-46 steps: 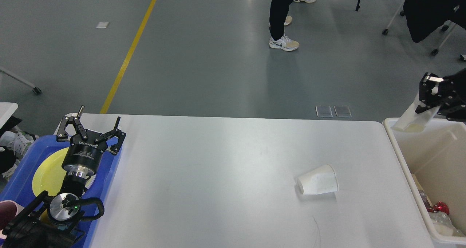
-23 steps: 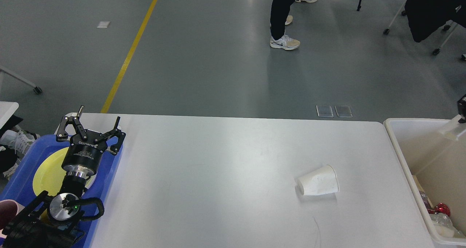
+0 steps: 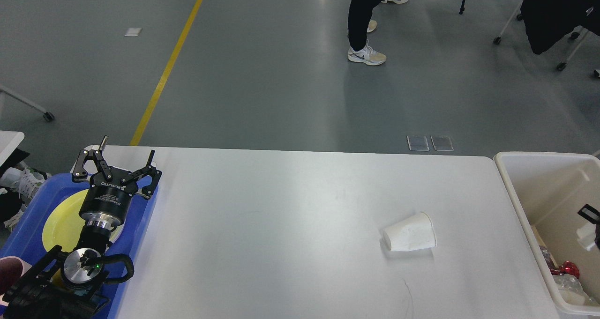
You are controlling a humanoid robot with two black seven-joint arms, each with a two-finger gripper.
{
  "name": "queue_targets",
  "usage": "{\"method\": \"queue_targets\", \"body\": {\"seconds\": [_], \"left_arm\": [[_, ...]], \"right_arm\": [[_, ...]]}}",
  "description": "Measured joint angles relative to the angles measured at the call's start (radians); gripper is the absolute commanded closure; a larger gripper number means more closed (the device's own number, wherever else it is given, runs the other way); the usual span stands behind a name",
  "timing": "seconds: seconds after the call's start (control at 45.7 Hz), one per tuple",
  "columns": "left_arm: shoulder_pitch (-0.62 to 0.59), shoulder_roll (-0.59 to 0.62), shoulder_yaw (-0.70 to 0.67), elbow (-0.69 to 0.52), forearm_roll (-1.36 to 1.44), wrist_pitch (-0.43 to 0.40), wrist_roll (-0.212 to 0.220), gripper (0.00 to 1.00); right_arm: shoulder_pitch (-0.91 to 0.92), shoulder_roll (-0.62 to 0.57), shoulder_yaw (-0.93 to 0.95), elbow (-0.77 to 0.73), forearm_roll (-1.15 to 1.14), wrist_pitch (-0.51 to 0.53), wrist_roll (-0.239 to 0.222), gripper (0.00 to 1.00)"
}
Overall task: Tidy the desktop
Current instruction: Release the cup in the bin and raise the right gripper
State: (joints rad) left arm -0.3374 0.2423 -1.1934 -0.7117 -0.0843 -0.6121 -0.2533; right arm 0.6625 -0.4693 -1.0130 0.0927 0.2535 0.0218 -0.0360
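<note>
Desktop: left tool spread wide; right tool cropped, state unclear.

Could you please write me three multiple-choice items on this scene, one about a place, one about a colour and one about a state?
1. Where does the white paper cup lie?
A. on the white rectangular desktop
B. in the blue plastic tray
C. in the cream plastic bin

2. What colour is the round plate in the tray?
A. red
B. yellow
C. black

3. How are the fingers of the left gripper?
A. clamped on the cup
B. shut on nothing
C. spread open

Answers: 1 A, the cup rests on its side on the desktop, right of centre. 2 B, yellow shows beneath the left arm. 3 C, its two fingers stand apart above the tray, holding nothing.
</note>
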Motion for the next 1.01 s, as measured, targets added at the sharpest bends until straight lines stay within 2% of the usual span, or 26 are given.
{"method": "queue_targets", "body": {"seconds": [0.175, 0.613, 0.635, 0.657, 0.722, 0.744, 1.007], "left_arm": [[0.0, 0.0, 0.0, 0.0, 0.0, 0.0, 0.0, 0.04], [0.0, 0.0, 0.0, 0.0, 0.0, 0.0, 0.001, 0.04], [0.0, 0.0, 0.0, 0.0, 0.0, 0.0, 0.001, 0.04], [0.0, 0.0, 0.0, 0.0, 0.0, 0.0, 0.001, 0.04], [0.0, 0.0, 0.0, 0.0, 0.0, 0.0, 0.001, 0.04], [0.0, 0.0, 0.0, 0.0, 0.0, 0.0, 0.001, 0.04], [0.0, 0.0, 0.0, 0.0, 0.0, 0.0, 0.001, 0.04]], "right_arm": [[-0.084, 0.027, 0.002, -0.001, 0.0, -0.067, -0.001, 1.0], [-0.131, 0.088, 0.012, -0.001, 0.007, -0.075, -0.001, 1.0], [-0.131, 0.09, 0.012, -0.001, 0.007, -0.075, -0.001, 0.97], [-0.131, 0.092, 0.012, -0.001, 0.007, -0.075, -0.001, 0.79], [-0.131, 0.096, 0.012, -0.001, 0.007, -0.075, -0.001, 0.07], [-0.131, 0.097, 0.012, -0.001, 0.007, -0.077, -0.001, 0.0], [-0.128, 0.1, 0.006, 0.004, 0.005, -0.17, 0.001, 0.0]]}}
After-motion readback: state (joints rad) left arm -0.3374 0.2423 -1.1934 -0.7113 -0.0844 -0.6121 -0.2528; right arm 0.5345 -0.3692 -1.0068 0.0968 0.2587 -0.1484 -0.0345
